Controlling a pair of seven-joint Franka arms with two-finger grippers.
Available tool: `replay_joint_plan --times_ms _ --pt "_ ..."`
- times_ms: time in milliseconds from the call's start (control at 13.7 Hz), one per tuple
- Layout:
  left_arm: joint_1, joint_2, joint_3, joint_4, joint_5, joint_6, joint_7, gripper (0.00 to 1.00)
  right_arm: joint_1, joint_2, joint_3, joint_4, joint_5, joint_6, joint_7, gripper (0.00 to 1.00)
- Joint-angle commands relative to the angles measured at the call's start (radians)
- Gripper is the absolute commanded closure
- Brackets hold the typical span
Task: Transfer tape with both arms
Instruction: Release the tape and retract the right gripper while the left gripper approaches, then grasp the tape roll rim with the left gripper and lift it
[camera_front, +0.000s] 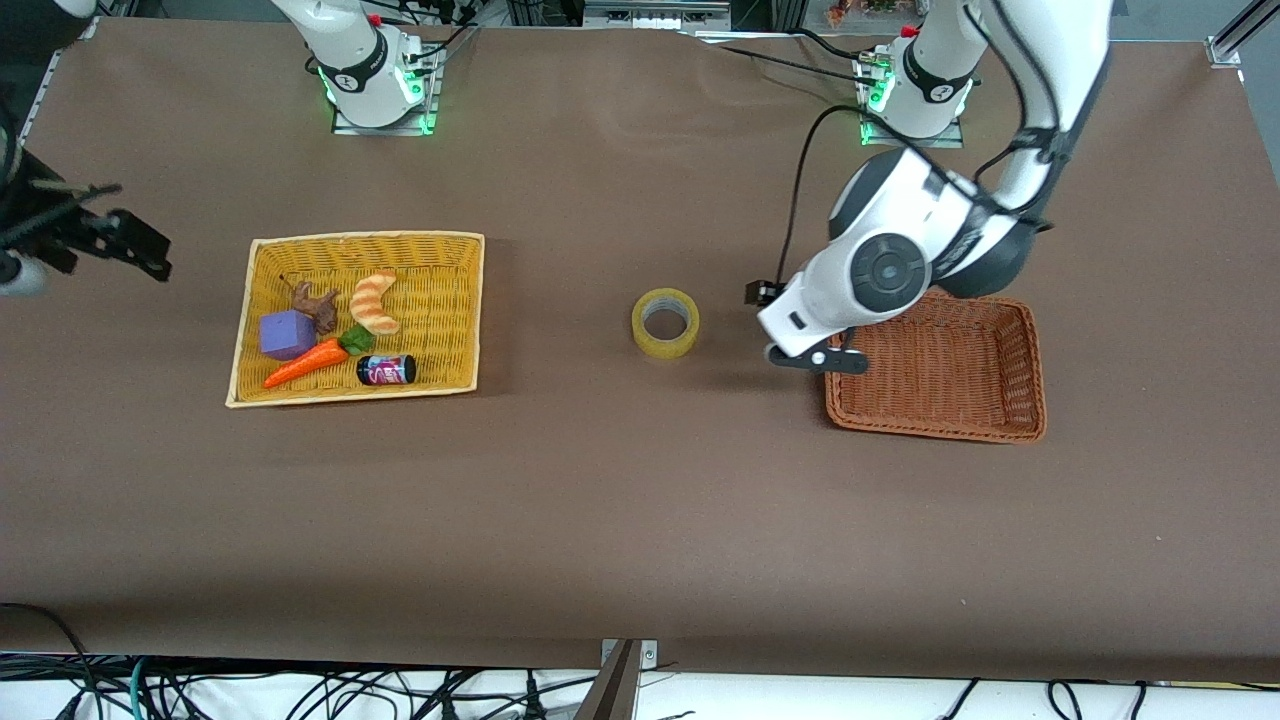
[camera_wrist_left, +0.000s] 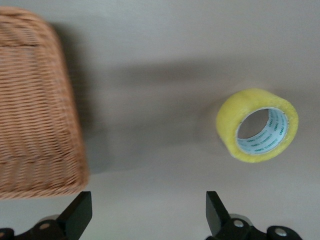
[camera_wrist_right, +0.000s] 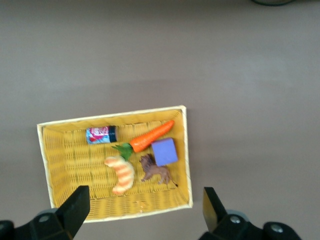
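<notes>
Right gripper (camera_wrist_right: 145, 210) up in the air at the right arm's end of the table, fingers (camera_wrist_right: 77, 205) spread apart, holding nothing; this arm is moving.

Yellow basket (camera_front: 460, 300) toward the right arm's end of the table. In it: purple block (camera_front: 286, 333), brown animal figure (camera_front: 318, 305), striped croissant toy (camera_front: 375, 302), toy carrot (camera_front: 305, 365), small dark can (camera_front: 386, 370).

Tape (camera_front: 665, 322) lies flat on the bare table (camera_front: 640, 520) near the middle, hole up, between the two baskets. Nothing touches it.

Left gripper (camera_front: 832, 360) well above the edge of the brown basket (camera_front: 960, 425), on the tape's side. Fingers (camera_wrist_left: 80, 212) wide apart, empty. The tape sits beside this gripper, clear of it, toward the right arm's end; in the left wrist view it lies off to one side, not between the fingers.

Brown basket stands toward the left arm's end.
</notes>
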Motion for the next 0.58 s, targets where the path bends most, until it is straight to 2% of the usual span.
replay_joint_plan --times_ms 0,73,219,511 --pt "-0.074 0.083 -0.001 0.022 -0.009 0.086 -0.038 0.0 0.057 -0.054 -0.118 -0.06 0.023 0.015 -0.131 0.0" --pt "-0.091 0.099 0.0 0.022 -0.008 0.118 -0.05 0.0 0.077 -0.054 -0.152 -0.059 0.026 0.005 -0.148 0.0" --pt "-0.117 0.148 0.0 0.022 0.003 0.201 -0.05 0.0 0.075 -0.045 -0.155 -0.054 0.064 -0.021 -0.15 0.0" --pt "-0.151 0.245 0.0 0.024 0.07 0.321 -0.041 0.03 0.077 0.027 -0.158 0.033 0.075 -0.042 -0.151 0.0"
